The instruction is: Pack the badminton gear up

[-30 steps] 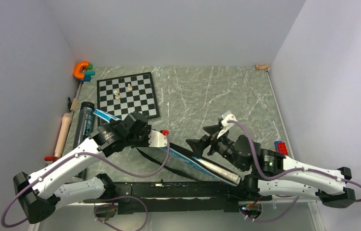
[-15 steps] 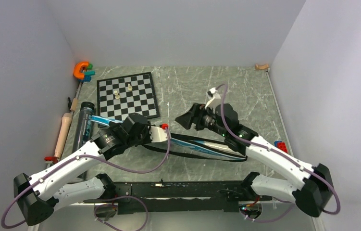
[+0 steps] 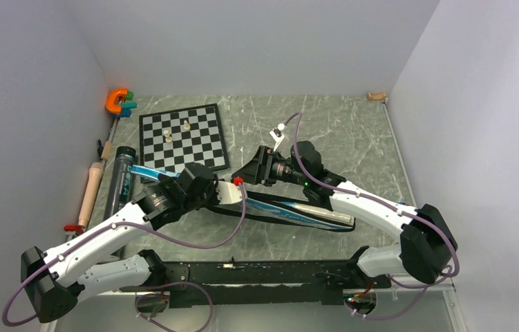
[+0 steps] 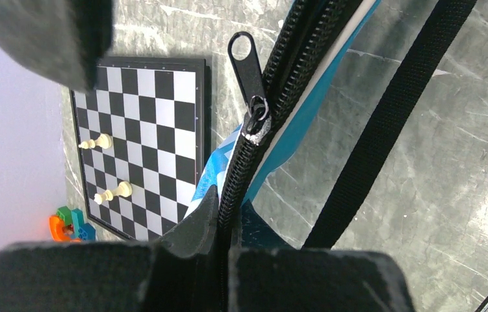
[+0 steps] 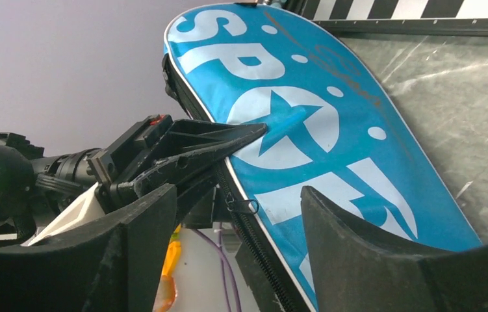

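The blue bag (image 3: pixel 291 209) lettered SPORT (image 5: pixel 306 130) lies across the table's middle, its black strap (image 4: pixel 384 130) loose beside it. My left gripper (image 3: pixel 232 193) is shut on the bag's zipper edge (image 4: pixel 225 221), just below the zipper slider (image 4: pixel 257 120). My right gripper (image 3: pixel 248 173) is open and empty; its jaws stand either side of the zipper pull (image 5: pixel 244 207), not touching it. The black tube (image 3: pixel 121 181) lies at the left, with a beige handle (image 3: pixel 90 190) by the wall. No shuttlecocks show.
The chessboard (image 3: pixel 184 137) with small pale pieces (image 4: pixel 114 192) lies behind the bag. The orange clamp (image 3: pixel 117 100) sits in the far left corner. A small wooden piece (image 3: pixel 376 96) lies in the far right corner.
My right arm has swung from the near right to the left and away, bringing its open gripper up to the left gripper at the bag's zipper. The left gripper has barely moved.
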`<state>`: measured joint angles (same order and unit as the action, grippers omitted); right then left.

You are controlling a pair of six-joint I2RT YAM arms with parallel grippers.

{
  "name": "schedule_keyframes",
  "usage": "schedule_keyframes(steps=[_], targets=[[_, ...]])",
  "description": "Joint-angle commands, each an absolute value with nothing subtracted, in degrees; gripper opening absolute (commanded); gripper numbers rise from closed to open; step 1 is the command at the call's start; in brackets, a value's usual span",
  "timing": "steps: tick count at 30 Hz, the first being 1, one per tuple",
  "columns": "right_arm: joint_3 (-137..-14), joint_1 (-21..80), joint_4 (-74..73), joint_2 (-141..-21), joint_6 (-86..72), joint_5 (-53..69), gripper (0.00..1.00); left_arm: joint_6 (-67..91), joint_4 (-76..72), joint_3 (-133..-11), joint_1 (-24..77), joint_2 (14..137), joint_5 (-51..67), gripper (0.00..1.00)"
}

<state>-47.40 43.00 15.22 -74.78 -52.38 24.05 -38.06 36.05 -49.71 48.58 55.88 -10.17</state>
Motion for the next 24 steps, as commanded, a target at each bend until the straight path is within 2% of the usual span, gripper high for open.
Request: schedule_keyframes(steps=[1,10,19,24], targets=[[-47.9,43.0,21.7,-77.1,-55.8,28.8,0.71,-35.4,28.5,-51.8,48.9,55.4,-9.8,0.00],[-48.2,43.0,22.2,-79.6,-56.7,30.6,0.70,-35.7,28.2,-52.4,49.0,55.6,-10.3,0.00],[-46.3,43.0,25.8,-79.7,-58.6,32.6,0.47,-35.9,28.3,-52.6,49.0,56.2,-10.3,0.00],[-45.9,43.0,26.1,-80.1,-58.9,33.2,0.45,-36.0,28.4,-53.1,49.0,56.5,-10.4,0.00]])
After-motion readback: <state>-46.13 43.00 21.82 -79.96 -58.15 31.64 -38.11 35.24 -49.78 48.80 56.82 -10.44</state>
